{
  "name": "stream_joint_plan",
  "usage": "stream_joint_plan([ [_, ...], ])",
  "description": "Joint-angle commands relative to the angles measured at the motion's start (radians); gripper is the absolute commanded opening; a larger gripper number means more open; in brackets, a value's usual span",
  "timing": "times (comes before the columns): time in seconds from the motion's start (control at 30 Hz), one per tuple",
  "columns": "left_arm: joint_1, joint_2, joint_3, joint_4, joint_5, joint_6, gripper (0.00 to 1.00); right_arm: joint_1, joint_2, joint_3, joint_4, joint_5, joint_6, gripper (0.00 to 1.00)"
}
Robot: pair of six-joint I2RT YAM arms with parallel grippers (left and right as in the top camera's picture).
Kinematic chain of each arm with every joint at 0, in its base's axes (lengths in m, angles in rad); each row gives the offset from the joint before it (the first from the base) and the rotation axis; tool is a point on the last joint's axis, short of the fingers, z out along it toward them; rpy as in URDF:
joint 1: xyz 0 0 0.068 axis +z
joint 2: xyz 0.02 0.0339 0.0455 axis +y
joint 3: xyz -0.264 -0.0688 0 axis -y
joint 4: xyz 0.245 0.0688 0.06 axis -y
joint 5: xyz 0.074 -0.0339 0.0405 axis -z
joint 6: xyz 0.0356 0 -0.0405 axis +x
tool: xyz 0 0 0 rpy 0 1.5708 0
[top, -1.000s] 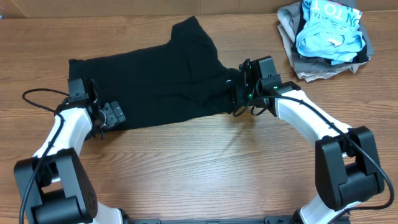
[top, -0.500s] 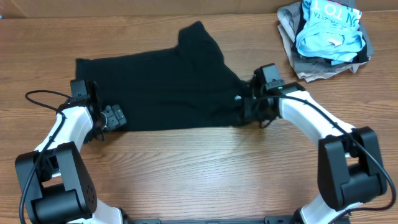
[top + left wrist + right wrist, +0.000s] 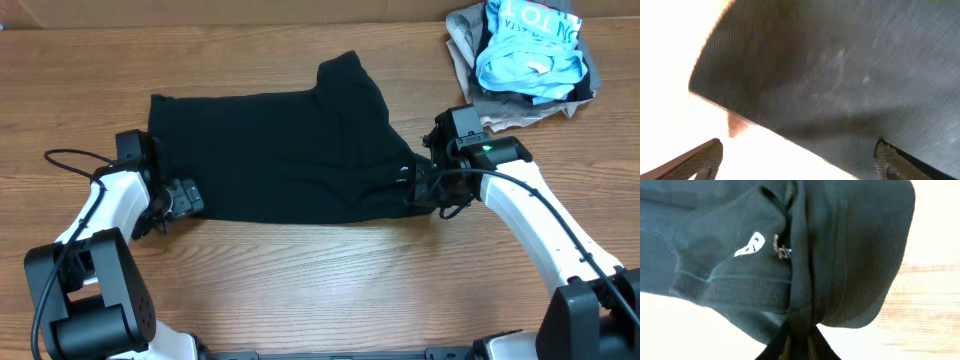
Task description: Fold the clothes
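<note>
At bench (image 3: pixel 330 290) centre, toward 12 o'clock: black shirt (image 3: pixel 280 155), laid out mostly flat, one sleeve (image 3: pixel 345 75) pointing to 12 o'clock. Marked on the fabric, per right wrist view: small white logo (image 3: pixel 751 244); just beside it at 3 o'clock, faint grey lettering (image 3: pixel 782 250), not legible. At 1 o'clock corner of bench: pile of clothes (image 3: pixel 505 105), topped by light-blue garment (image 3: pixel 530 55) printed with large white capitals, readable in part as "TOT", remainder cut by the frame edge.

Right jaws: pressed together on a bunched fold of black shirt at its 4 o'clock edge, fold gathered into a ridge rising from the grip. Left jaws: spread wide at the shirt's 8 o'clock corner, hem lying between them, contact not determinable.

Bench surface: brown wood grain, running 9 to 3 o'clock; overexposed to near white in both wrist views. At 9 o'clock: black cable (image 3: pixel 60 158) looped beside left arm (image 3: pixel 100 210). Along 12 o'clock edge: paler tan strip (image 3: pixel 250 8), nature not determinable.
</note>
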Motion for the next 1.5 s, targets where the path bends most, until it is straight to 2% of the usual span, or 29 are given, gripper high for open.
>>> stream_joint_plan([
  [0.0, -0.006, 0.008, 0.021, 0.03, 0.055, 0.052, 0.95, 0.0, -0.018, 0.001, 0.029, 0.002, 0.001, 0.15],
  [0.1, -0.018, 0.008, 0.076, -0.031, 0.148, 0.111, 0.91, 0.0, -0.018, 0.001, 0.031, 0.002, 0.001, 0.24],
  [0.2, -0.034, 0.008, 0.149, -0.111, 0.144, 0.14, 0.9, 0.0, -0.018, 0.001, 0.032, 0.002, 0.001, 0.31],
  [0.3, -0.042, 0.008, 0.192, -0.146, 0.143, 0.154, 0.84, 0.0, -0.018, 0.001, 0.035, 0.002, 0.001, 0.37],
  [0.37, -0.047, 0.008, 0.199, -0.137, 0.14, 0.159, 0.82, 0.0, -0.018, 0.001, 0.037, 0.002, 0.001, 0.43],
  [0.5, -0.048, 0.008, 0.196, -0.091, 0.105, 0.18, 0.8, 0.0, -0.018, 0.001, 0.038, 0.002, 0.001, 0.61],
  [0.63, -0.048, 0.008, 0.178, -0.036, 0.009, 0.18, 0.7, 0.0, -0.018, 0.001, 0.053, 0.002, 0.001, 0.73],
  [0.73, -0.048, 0.008, 0.155, 0.004, 0.007, 0.179, 0.63, 0.0, -0.018, 0.001, 0.093, 0.002, 0.001, 0.74],
  [0.8, -0.048, 0.008, 0.14, 0.024, 0.013, 0.179, 0.49, 0.0, -0.018, 0.002, 0.124, -0.002, 0.001, 0.74],
  [0.93, -0.05, 0.008, 0.101, 0.041, 0.013, 0.163, 0.05, 0.0, -0.018, 0.002, 0.19, -0.024, 0.002, 0.74],
  [1.33, -0.046, 0.008, 0.032, 0.046, -0.082, -0.007, 0.04, 0.0, -0.018, 0.042, 0.235, -0.047, 0.001, 0.74],
  [1.47, -0.046, 0.008, -0.016, 0.068, -0.167, -0.071, 0.04, 0.0, -0.018, 0.045, 0.235, -0.047, 0.001, 0.74],
])
